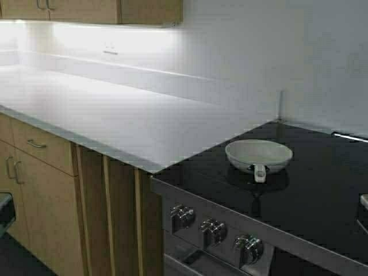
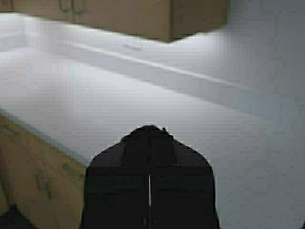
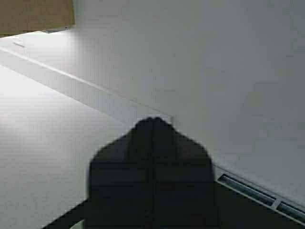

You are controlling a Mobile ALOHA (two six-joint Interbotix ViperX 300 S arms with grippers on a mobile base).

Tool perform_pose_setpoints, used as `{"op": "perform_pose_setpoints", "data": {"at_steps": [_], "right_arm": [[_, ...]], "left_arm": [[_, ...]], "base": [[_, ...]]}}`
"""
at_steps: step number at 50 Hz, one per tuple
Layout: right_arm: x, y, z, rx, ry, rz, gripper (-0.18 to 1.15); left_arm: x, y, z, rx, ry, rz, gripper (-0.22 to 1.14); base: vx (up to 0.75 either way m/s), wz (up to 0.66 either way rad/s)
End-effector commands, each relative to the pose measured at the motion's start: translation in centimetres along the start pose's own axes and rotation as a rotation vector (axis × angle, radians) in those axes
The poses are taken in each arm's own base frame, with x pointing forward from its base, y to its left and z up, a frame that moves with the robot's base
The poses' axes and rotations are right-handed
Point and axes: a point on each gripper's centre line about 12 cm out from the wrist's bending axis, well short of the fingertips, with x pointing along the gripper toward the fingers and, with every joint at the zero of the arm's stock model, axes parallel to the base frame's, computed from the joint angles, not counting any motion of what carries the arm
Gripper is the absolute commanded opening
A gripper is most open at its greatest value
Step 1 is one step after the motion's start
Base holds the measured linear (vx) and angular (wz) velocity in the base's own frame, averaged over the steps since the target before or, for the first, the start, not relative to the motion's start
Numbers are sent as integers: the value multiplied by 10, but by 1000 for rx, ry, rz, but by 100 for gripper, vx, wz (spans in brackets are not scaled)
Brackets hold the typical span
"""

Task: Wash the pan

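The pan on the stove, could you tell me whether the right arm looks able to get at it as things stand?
Probably yes: the pan sits alone on the black cooktop, handle toward the robot, nothing around it. The right gripper is shut and not yet near it.

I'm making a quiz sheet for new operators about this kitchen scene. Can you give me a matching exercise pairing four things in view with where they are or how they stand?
Things:
1. pan
2. stove knobs
3. upper cabinets
4. left gripper

Places or states:
A. hung on the wall above the lit white counter
B. fingers closed together, held in front of the white counter
C. resting on the black cooktop, handle pointing toward the robot
D. in a row on the stove's front panel, below the cooktop

Pairs: 1-C, 2-D, 3-A, 4-B
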Motion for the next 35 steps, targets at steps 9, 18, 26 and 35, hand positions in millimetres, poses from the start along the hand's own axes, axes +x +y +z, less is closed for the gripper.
{"op": "perform_pose_setpoints", "data": {"at_steps": [9, 18, 26, 35], "right_arm": [[0, 3, -6, 36, 19, 14, 7], [0, 3, -7, 39, 26, 14, 7], [0, 3, -8, 38, 39, 15, 7], [0, 3, -9, 38, 46, 14, 7]], "left_arm": [[5, -17, -2, -243, 22, -81, 52], [23, -44, -14, -402, 121, -175, 106], [43, -79, -42, -443, 185, -287, 101], [69, -108, -82, -532, 260, -341, 101]], "base": [[0, 0], [0, 0], [0, 0], [0, 0]]}}
